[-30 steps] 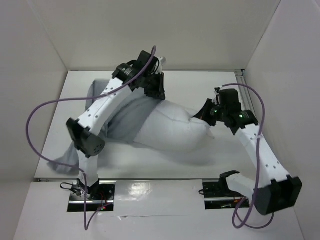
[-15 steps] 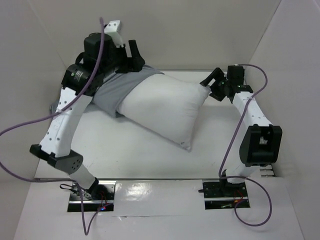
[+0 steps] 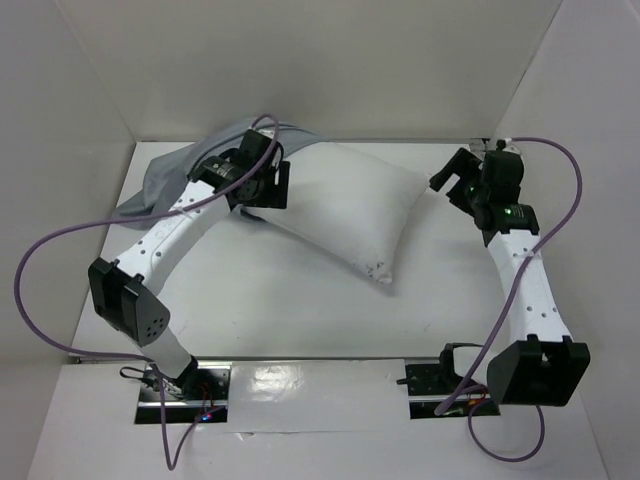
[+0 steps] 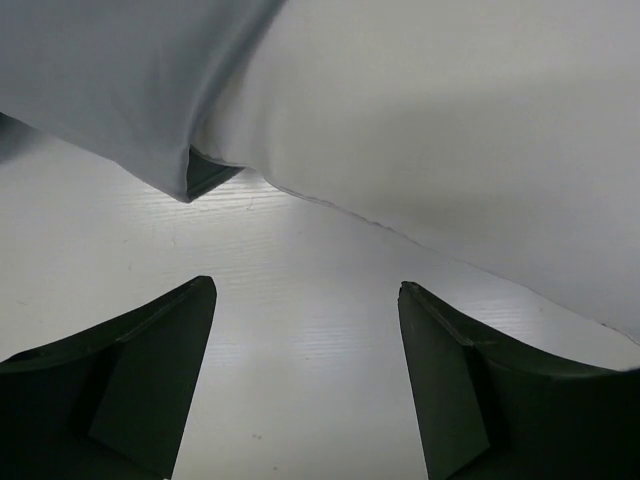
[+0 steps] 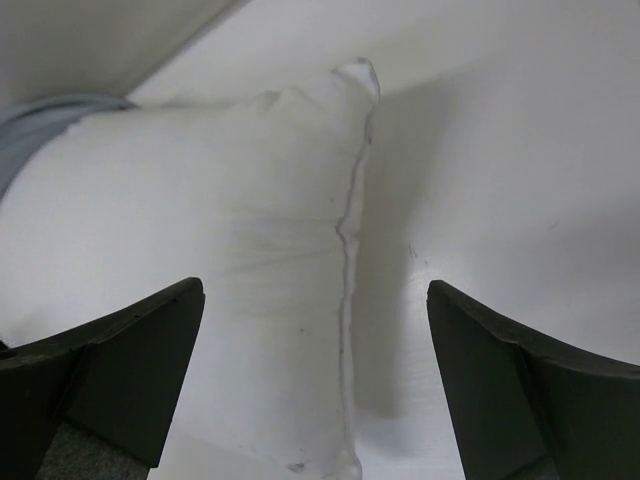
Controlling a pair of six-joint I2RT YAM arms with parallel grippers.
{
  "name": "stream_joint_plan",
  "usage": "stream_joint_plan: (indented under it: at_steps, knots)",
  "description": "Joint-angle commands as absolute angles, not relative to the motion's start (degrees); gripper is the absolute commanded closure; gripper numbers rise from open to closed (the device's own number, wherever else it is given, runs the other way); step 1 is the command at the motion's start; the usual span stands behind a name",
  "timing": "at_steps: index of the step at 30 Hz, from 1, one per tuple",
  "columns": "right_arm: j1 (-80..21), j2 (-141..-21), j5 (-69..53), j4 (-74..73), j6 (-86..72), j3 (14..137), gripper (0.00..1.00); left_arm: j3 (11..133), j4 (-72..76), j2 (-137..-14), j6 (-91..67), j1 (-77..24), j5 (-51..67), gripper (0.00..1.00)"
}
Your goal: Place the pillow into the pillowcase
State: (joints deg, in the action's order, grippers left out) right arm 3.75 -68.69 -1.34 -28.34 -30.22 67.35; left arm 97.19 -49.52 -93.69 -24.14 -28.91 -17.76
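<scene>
The white pillow [image 3: 340, 205] lies on the table slantwise, one corner toward the front. Its far-left end sits under the grey pillowcase [image 3: 160, 185], which is bunched against the back-left wall. My left gripper [image 3: 283, 186] hovers open at the pillow's left edge. In the left wrist view the left gripper [image 4: 305, 290] has only bare table between its fingers, with the pillowcase [image 4: 110, 80] hem and the pillow [image 4: 450, 120] just ahead. My right gripper [image 3: 447, 180] is open beside the pillow's right corner. In the right wrist view the right gripper [image 5: 315, 290] straddles the pillow [image 5: 220, 230] seam without touching it.
White walls close in the table [image 3: 260, 300] at the back and on both sides. A metal rail [image 3: 485, 148] runs by the back-right corner. Purple cables loop off both arms.
Both grippers have opened and let go. The pillow and pillowcase now rest on the table at the back. The left arm has moved sideways to the left of the pillow.
</scene>
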Motion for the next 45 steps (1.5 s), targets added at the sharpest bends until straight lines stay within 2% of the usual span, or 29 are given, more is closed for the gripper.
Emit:
stream_joint_plan:
  at_steps: [1, 8, 16, 20, 25, 27, 29, 30, 31, 33, 34, 35, 36, 39, 42, 43, 45]
  knots:
    - [3.8, -68.3, -8.2, -33.3, -24.4, 63.8, 0.0, 96.9, -46.4, -93.3, -24.2, -30.2, -27.1, 0.13]
    - [3.8, -65.5, -14.8, -33.9, -23.4, 59.9, 0.0, 95.7, -45.9, -98.9, -24.7, -29.4, -38.0, 0.2]
    - [3.8, -68.1, -20.6, -33.9, -21.7, 57.3, 0.0, 95.2, -43.3, -104.7, -26.0, -25.9, -40.3, 0.2]
    - [3.8, -72.3, -28.5, -35.2, -17.1, 56.7, 0.0, 96.5, -44.0, -107.2, -28.0, -23.8, -39.7, 0.2]
    - [2.5, -72.9, -28.5, -33.5, -18.0, 55.4, 0.0, 94.4, -43.4, -107.2, -28.7, -20.9, -36.7, 0.22]
    - [2.0, -74.9, -30.1, -30.7, -18.8, 54.8, 0.0, 93.9, -42.7, -107.8, -28.7, -19.9, -34.4, 0.28]
    - [1.5, -77.6, -31.7, -28.3, -20.5, 54.2, 0.0, 93.3, -42.0, -107.8, -28.7, -18.2, -32.5, 0.41]
    - [0.5, -78.4, -32.3, -24.8, -21.1, 54.2, 0.0, 93.3, -41.5, -107.8, -28.7, -18.2, -30.2, 0.61]
    - [-0.5, -79.4, -32.3, -23.2, -22.7, 54.2, 0.0, 93.3, -41.0, -107.8, -27.9, -17.6, -29.0, 0.76]
    - [-1.8, -81.9, -33.6, -16.6, -24.2, 54.2, 0.07, 94.0, -41.0, -107.8, -27.2, -17.6, -26.0, 1.0]
    - [-3.2, -82.8, -33.6, -14.2, -26.1, 53.6, 0.11, 94.8, -41.0, -107.2, -26.4, -17.6, -24.4, 1.0]
    - [-3.9, -85.4, -35.1, -9.2, -26.8, 53.6, 0.3, 95.5, -41.0, -106.4, -24.9, -18.2, -21.2, 1.0]
    - [-4.5, -86.8, -36.2, -6.8, -27.8, 54.2, 0.42, 96.1, -39.9, -106.3, -24.0, -19.0, -21.2, 1.0]
    - [-7.2, -91.7, -40.1, -2.7, -31.7, 60.2, 1.0, 100.6, -39.3, -105.3, -20.1, -23.8, -10.3, 1.0]
    - [-9.5, -88.7, -36.3, -3.3, -34.2, 69.2, 1.0, 115.2, -42.8, -108.0, -18.8, -30.6, 7.2, 1.0]
    - [-9.5, -87.3, -35.1, -4.8, -34.9, 71.3, 1.0, 126.5, -44.5, -109.8, -18.8, -32.4, 12.9, 1.0]
    - [-11.6, -83.5, -31.8, -6.8, -35.5, 76.3, 1.0, 138.3, -49.4, -115.8, -18.8, -36.2, 16.8, 1.0]
